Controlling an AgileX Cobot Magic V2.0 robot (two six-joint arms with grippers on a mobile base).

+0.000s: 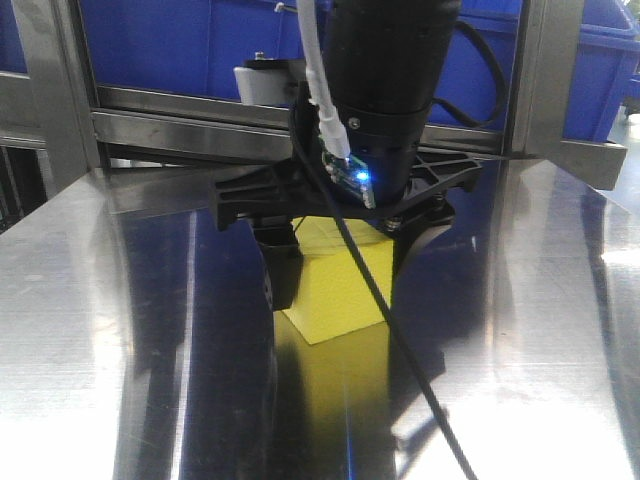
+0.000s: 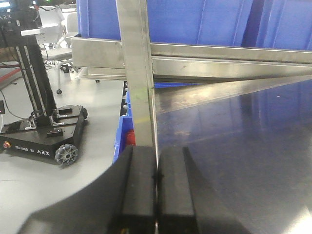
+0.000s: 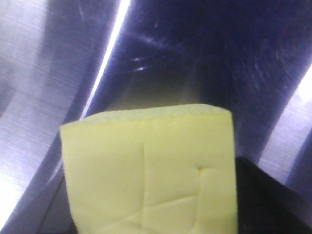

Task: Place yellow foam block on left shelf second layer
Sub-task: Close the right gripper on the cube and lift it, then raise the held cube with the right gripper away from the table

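The yellow foam block [image 1: 340, 285] sits flat, one corner toward the camera, on the shiny steel shelf surface [image 1: 120, 330], which mirrors it. My right gripper [image 1: 345, 272] comes down from above, a black finger [image 1: 283, 275] on each side of the block, shut on it. In the right wrist view the yellow foam block [image 3: 151, 170] fills the lower frame, creases across its face, with a black finger [image 3: 265, 195] at its right edge. My left gripper [image 2: 157, 178] is shut with nothing between its pads, beside the shelf's upright steel post [image 2: 139, 73].
Blue bins [image 1: 180, 40] sit on the layer behind a steel crossbar [image 1: 190, 125]. A black cable [image 1: 420, 390] trails from the right wrist across the surface. A black wheeled base [image 2: 44, 134] stands on the floor left of the shelf.
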